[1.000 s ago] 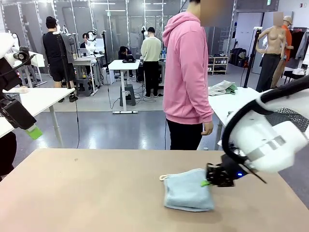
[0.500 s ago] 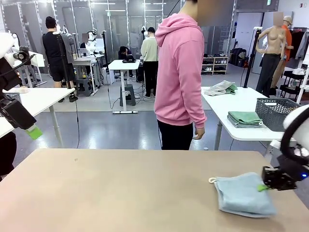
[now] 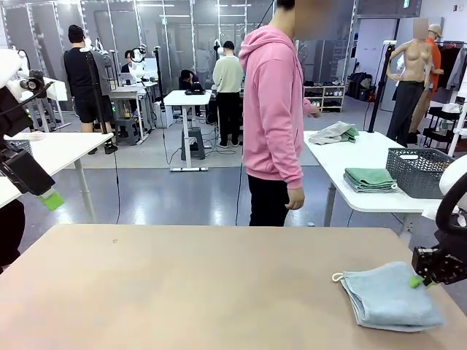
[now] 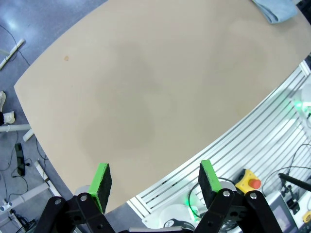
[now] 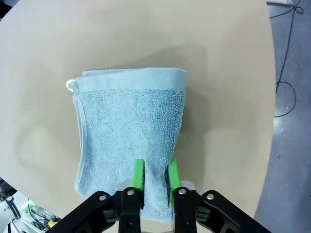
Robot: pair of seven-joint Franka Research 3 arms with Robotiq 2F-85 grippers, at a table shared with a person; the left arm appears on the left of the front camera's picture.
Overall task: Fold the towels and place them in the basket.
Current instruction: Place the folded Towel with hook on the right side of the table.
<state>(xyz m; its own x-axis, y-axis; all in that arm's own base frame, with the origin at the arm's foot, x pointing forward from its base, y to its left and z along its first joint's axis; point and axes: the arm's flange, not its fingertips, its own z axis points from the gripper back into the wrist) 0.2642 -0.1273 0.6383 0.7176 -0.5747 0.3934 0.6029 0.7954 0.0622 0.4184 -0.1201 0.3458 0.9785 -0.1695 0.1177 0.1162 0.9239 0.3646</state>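
A folded pale blue-grey towel point(image 3: 387, 297) with a white corner loop lies at the near right corner of the tan table point(image 3: 182, 284). My right gripper point(image 3: 425, 279) sits at the towel's right edge. In the right wrist view the towel point(image 5: 129, 116) lies flat, and my right gripper point(image 5: 155, 178) has its green pads close together on a ridge of the cloth. My left gripper point(image 4: 155, 178) hangs open and empty above the table's near left edge, high at the left point(image 3: 48, 197) in the front view. The dark mesh basket point(image 3: 419, 171) stands on a white table behind.
A person in a pink hoodie point(image 3: 273, 109) stands beyond the far edge, reaching toward the white side table point(image 3: 365, 153). That table holds folded green towels point(image 3: 371, 177) and a crumpled cloth point(image 3: 334, 133). The towel's corner point(image 4: 278, 9) shows far off in the left wrist view.
My right gripper has dragged the blue towel from the table's middle right to its near right corner. The person has turned toward the side table. The left arm has stayed still.
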